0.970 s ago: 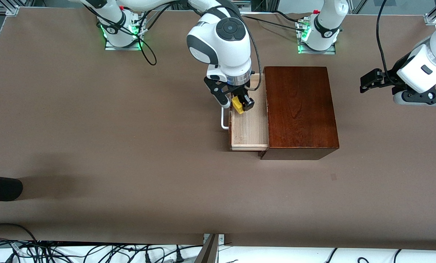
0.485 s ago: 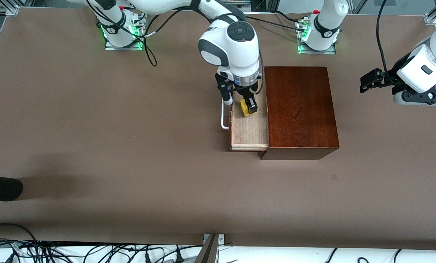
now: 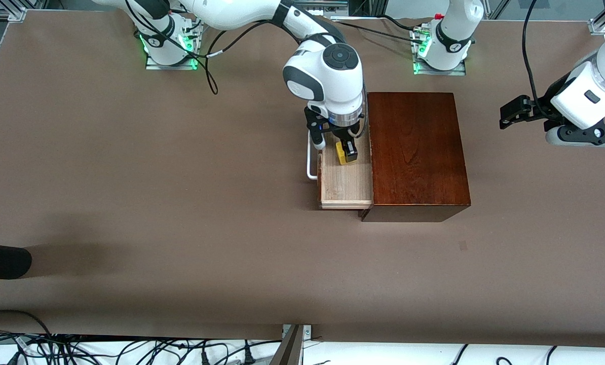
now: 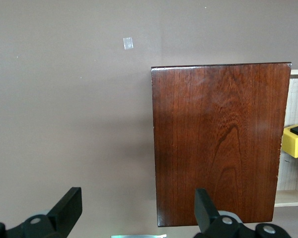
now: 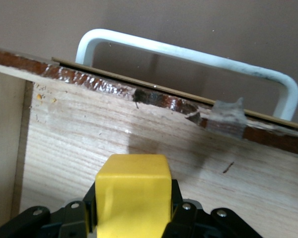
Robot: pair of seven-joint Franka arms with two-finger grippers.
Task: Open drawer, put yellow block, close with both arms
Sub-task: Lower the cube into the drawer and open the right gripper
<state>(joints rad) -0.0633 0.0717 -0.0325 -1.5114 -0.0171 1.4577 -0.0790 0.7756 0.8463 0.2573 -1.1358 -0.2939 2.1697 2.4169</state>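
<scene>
The placing step is in hand: the right gripper point(image 3: 346, 151), clamped on the yellow block point(image 3: 341, 153), hangs low inside the open drawer point(image 3: 346, 182) at nine o'clock of the box point(image 3: 416, 152), so release seems next, while the left gripper point(image 3: 511, 114) waits spread apart.

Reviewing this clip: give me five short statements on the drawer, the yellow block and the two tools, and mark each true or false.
1. The drawer is pulled out of the wooden box. True.
2. The right tool is empty. False: it is shut on the yellow block.
3. The block is held over the drawer's tray. True.
4. The left tool grips the white handle. False: it waits open, off toward the left arm's end of the table.
5. The yellow block sits on top of the box. False: the box top is bare.
</scene>
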